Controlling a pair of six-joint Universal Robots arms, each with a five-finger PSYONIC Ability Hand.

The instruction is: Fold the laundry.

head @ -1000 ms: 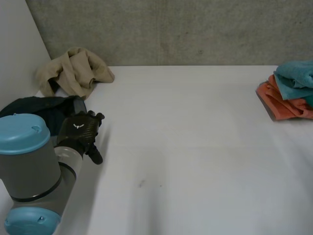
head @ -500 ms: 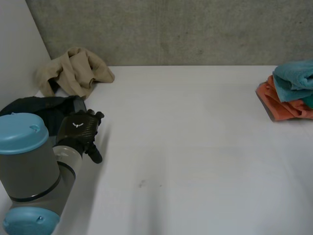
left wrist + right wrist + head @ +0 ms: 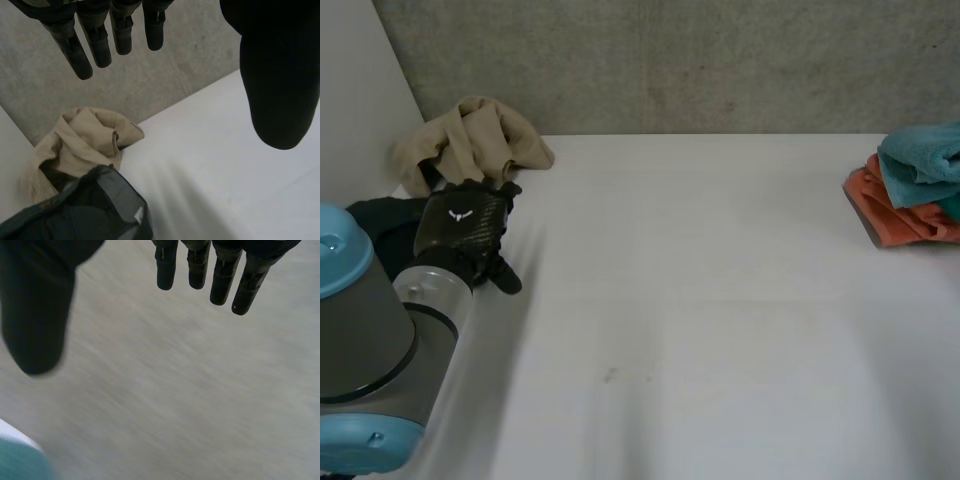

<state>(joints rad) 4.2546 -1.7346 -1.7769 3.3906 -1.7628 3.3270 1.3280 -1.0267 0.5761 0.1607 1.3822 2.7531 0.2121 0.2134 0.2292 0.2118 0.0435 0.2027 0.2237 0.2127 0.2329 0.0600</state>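
- Beige cloth [image 3: 470, 145] lies crumpled at the far left corner of the white table [image 3: 720, 300], and it serves as the landmark below.
- The left hand [image 3: 460, 232] has moved toward the beige cloth over the last 1 s. It was further back, beside the dark garment [image 3: 385, 225], and now it hovers just short of the beige cloth, over the dark garment's nearest edge.
- Its fingers [image 3: 95, 35] hang straight and slightly spread, with the thumb well apart from them and nothing held.
- This looks like a reach for the next piece. Which of the 2 loose pieces it is aiming at cannot be told, and neither is spread out yet, so folding of them has not begun.
- The right hand [image 3: 35, 305] has straight fingers with the thumb wide of them and holds nothing. A patch of teal shows beneath its thumb.
- The laundry rests straight on the table in 2 groups.
- In one group, the dark garment touches the beige cloth on its near side.
- In the other, well across the table from the beige cloth, a teal cloth [image 3: 920, 165] sits on an orange cloth [image 3: 890, 220], which looks like finished work.
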